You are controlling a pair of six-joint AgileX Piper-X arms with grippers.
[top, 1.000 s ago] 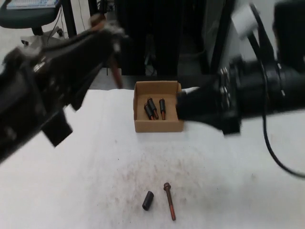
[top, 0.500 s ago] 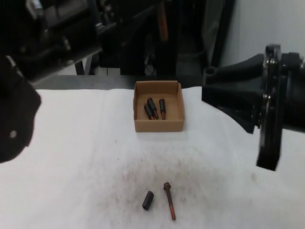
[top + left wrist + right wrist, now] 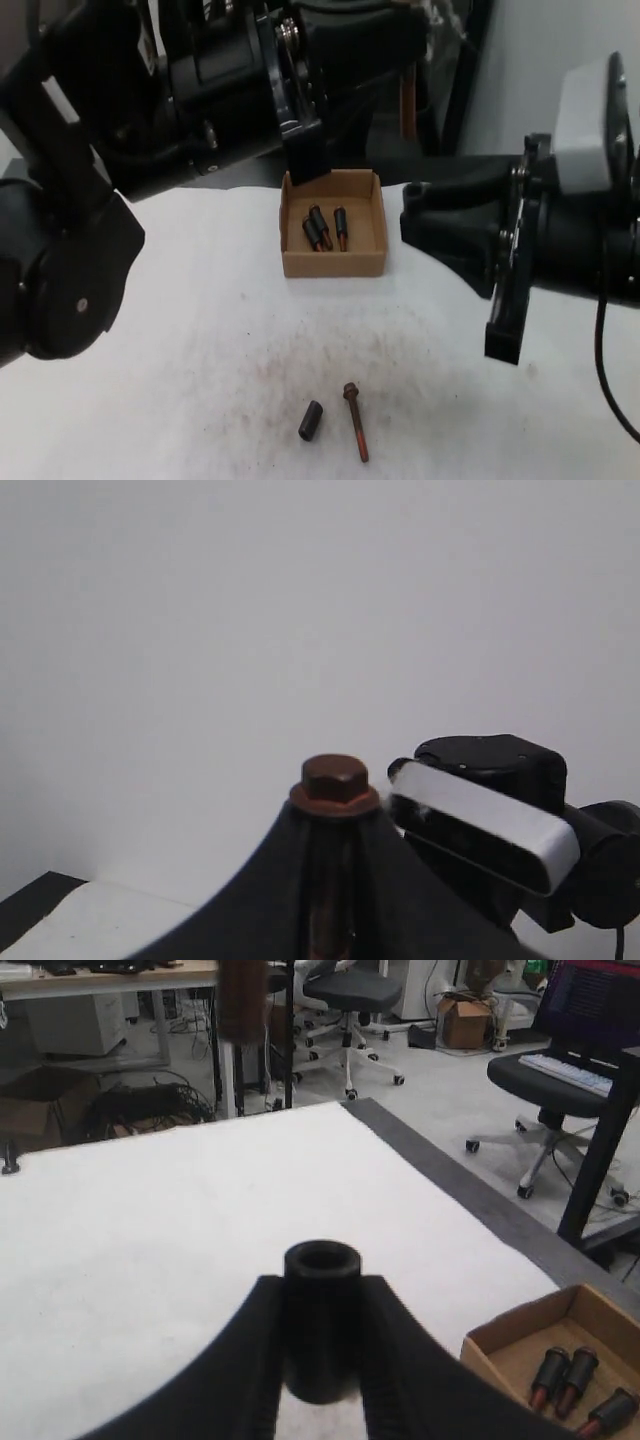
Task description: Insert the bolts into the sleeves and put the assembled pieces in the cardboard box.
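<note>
Pinching a rusty bolt (image 3: 334,783) between its fingers (image 3: 265,900) is the left gripper (image 3: 335,825), while the right gripper's (image 3: 321,1285) fingers (image 3: 245,1360) clamp a black sleeve (image 3: 321,1325) above the bench (image 3: 150,1210).

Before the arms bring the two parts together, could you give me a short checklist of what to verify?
1. Bolt clamped in the left gripper: ok, its head stands out past the fingertips.
2. Sleeve clamped in the right gripper: ok, its open end stands out past the fingertips.
3. Bolt lined up with the sleeve's bore: cannot tell.
4. Room in the box: ok, three pieces lie in it, with bare floor beside them.
5. Next pair ready: ok, the loose bolt and loose sleeve lie side by side on the bench, apart.
</note>
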